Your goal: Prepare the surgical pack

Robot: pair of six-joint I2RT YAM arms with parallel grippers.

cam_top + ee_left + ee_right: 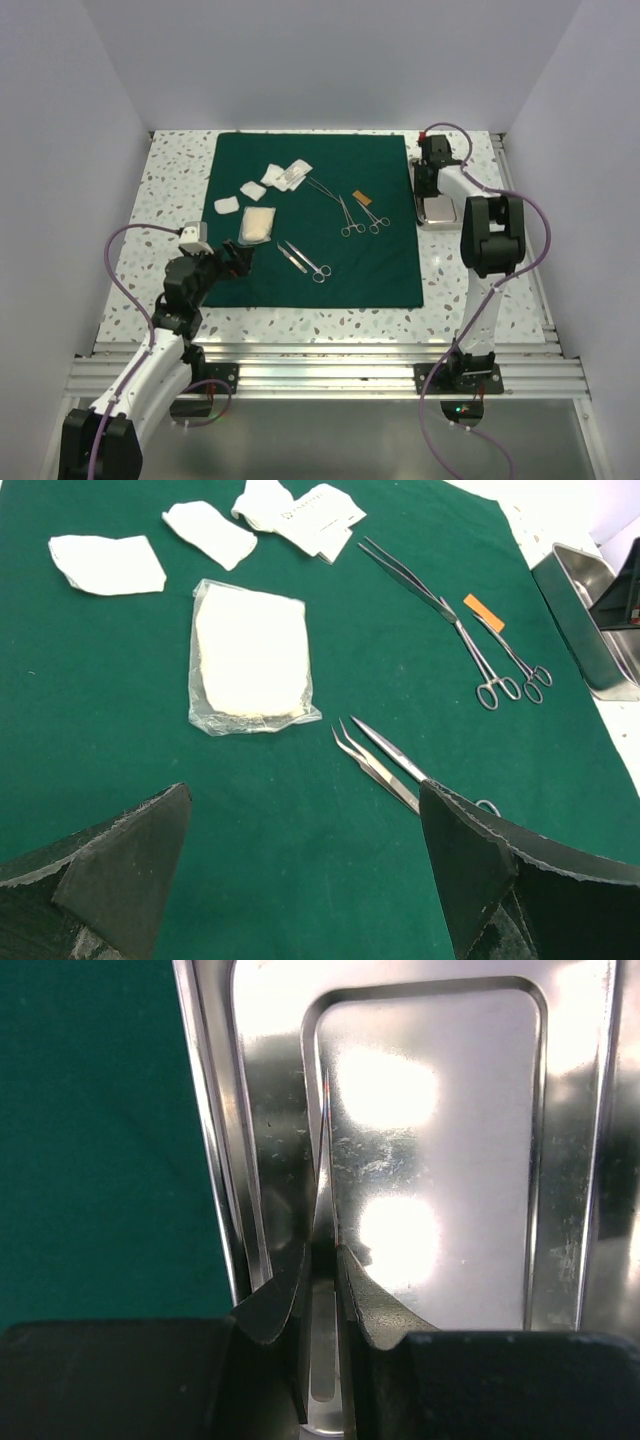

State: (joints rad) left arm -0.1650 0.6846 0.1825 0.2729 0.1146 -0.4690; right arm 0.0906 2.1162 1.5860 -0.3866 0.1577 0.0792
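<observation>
The green cloth (315,215) is lying flat across the middle of the speckled desk (165,200), and the steel tray (440,210) is sitting on the bare desk just beside the cloth's right edge. The right hand (325,1260) is reaching down onto the tray from the far side, its two fingers pinching a slender pointed metal tool over the tray's inside. The left hand (305,850) is hovering over the near left part of the cloth with its fingers spread wide apart, gripping nothing, and well apart from the tray. Just ahead of it, a clear packet of gauze (250,655) is lying on the cloth, with two loose white pads (107,565) farther out on the left and a printed white packet (320,515) beyond them. The tweezers (370,765) and the scissors (392,748) are lying side by side to the right of that hand's open gap, close to its right finger. Two long forceps (440,605) are lying farther off toward the tray, their ring handles close together, with a small orange tag (484,612) at the tip of the right-hand one.
</observation>
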